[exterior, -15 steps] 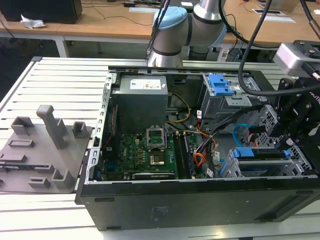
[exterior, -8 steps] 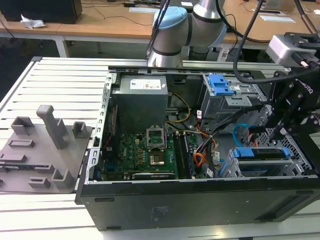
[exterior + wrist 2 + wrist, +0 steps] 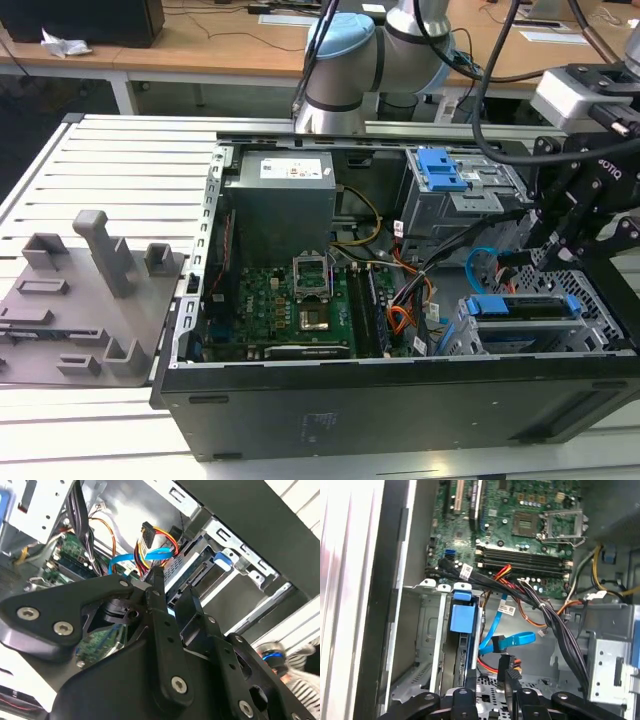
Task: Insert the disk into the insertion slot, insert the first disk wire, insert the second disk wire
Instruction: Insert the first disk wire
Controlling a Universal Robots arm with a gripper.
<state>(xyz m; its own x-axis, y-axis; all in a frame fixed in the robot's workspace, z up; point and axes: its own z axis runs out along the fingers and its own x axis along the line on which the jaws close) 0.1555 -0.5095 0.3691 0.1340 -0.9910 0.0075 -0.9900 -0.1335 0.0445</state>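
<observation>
Computer case: open-topped and black, lying on the slatted counter, with its near wall towards the exterior camera.
Disk: seated in the insertion slot at the near corner of the case on the exterior view's right. Its blue carrier shows along the top edge. In the first wrist view the disk is seen edge-on between the cage's grey walls.
End effector: hangs just above and behind the insertion slot, close to the loose cables. It is part open and gripping nothing. It appears in both wrist views.
Blue cable: loops free just beside the slot, and is near the end effector in the first wrist view.
Coloured wire bundle: red, yellow and orange wires ending at a black plug beyond the end effector.
Motherboard: green, on the case floor in the middle.
Grey fixture plate: on the counter at the exterior view's left, apart from the case.
Power supply: grey box behind the motherboard.
Tall metal bay: at the far side of the case, with a blue latch on top.
Robot arm: rises behind the case.
</observation>
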